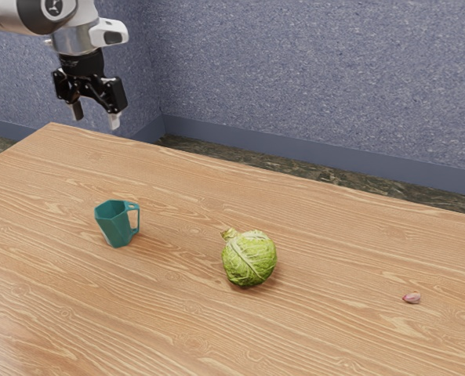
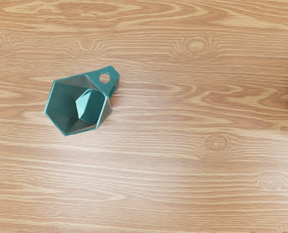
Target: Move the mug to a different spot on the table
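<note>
Wood-grained table (image 1: 350, 345) runs across the whole foreground, bare along its near edge. On the exterior view's right lies a small pinkish bulb (image 1: 412, 298), well apart from everything else. Nearer the middle sits a cabbage (image 1: 249, 257). Toward the exterior view's left of it, with a clear gap between, stands the teal mug (image 1: 117, 222), upright, mouth up, its handle (image 1: 134, 218) turned toward the cabbage.

Farther back and high above the table's far edge hangs the gripper (image 1: 96, 117), fingers spread wide and pointing down, with nothing between them. Behind it rises a blue-grey wall (image 1: 310, 70).

What the next move turns on is the offset. The mug lies well below the gripper and somewhat nearer the camera than it. Looking down from the wrist, the mug (image 2: 80, 104) sits off to one side, not under the hand's centre, its faceted rim open to the camera. I judge the hand must shift across before descending, then close across the rim or wall, clear of the handle.
</note>
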Available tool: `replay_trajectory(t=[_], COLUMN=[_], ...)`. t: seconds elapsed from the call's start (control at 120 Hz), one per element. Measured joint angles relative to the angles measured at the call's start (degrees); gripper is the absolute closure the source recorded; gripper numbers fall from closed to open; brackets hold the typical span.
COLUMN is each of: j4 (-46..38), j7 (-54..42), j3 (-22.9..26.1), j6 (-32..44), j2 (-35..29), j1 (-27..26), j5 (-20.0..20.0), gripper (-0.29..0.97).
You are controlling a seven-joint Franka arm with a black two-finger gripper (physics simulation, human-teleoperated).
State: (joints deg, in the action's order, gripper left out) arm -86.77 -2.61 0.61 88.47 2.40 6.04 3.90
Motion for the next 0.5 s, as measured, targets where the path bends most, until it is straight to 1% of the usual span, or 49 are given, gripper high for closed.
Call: replay_trajectory(t=[0.217,0.367,0.442,0.5], j4=[0.00,0.45,0.79,0.85], j7=[-0.50,-0.79,-1.07,-1.30], j3=[0.02,0.04,0.04,0.05], j6=[-0.04,-0.08,-0.10,-0.11], j2=[-0.01,0.27,2.87,5.68], j1=[-2.21,-2.09,-0.79,2.89], j5=[-0.05,0.14,0.82,1.18], gripper=[0.00,0.00,0.00,0.00])
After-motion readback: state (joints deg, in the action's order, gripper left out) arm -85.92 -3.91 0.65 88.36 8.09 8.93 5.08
